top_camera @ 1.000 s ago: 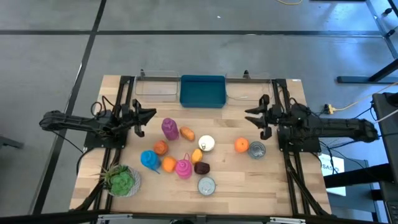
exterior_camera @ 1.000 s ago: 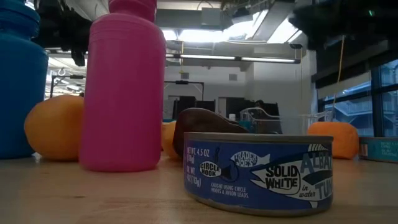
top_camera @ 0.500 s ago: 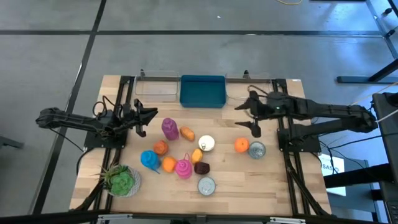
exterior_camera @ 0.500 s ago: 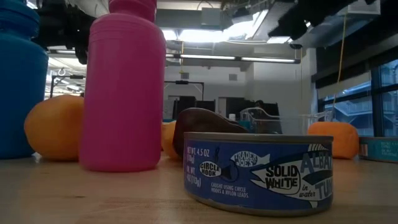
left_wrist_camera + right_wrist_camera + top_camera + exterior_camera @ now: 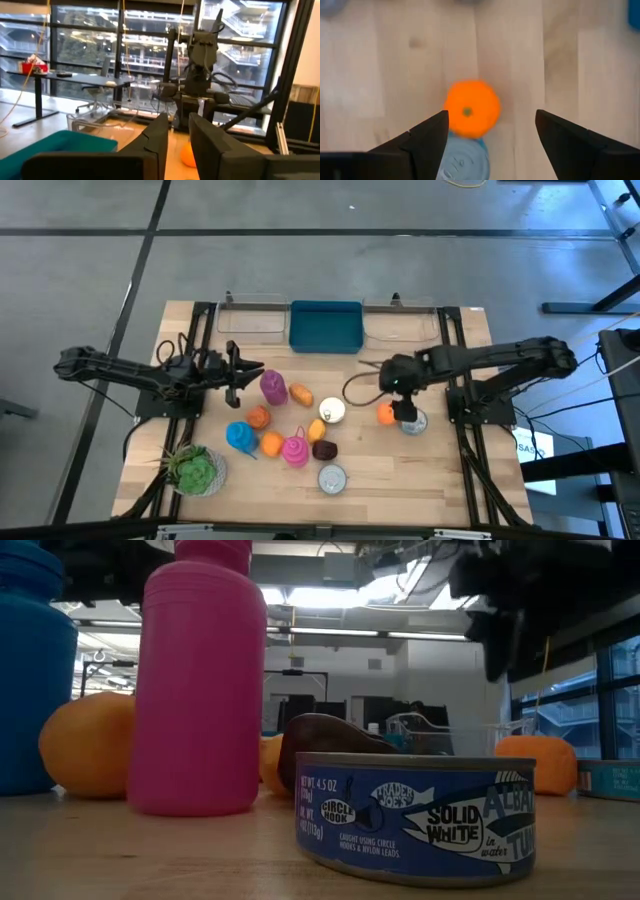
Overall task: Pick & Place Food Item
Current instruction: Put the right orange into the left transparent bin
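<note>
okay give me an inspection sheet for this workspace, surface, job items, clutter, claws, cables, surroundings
Surface: light wooden table, dry, no spills seen.
Job's things: orange touching a tin can; teal bin at the far edge.
Clutter: pink bottle, blue bottle, purple bottle, tuna can, green plant, other small food items in the middle.
Claws: right claw open, above the orange, fingers either side in the wrist view; left claw almost shut, empty, beside the purple bottle.
Cables: yellow cable off the table's right side.
Surroundings: grey floor; office with windows; no people seen.

Pale matt wooden table [image 5: 440, 470], glossy metal tuna can [image 5: 415, 817], smooth plastic pink bottle [image 5: 200, 680].
</note>
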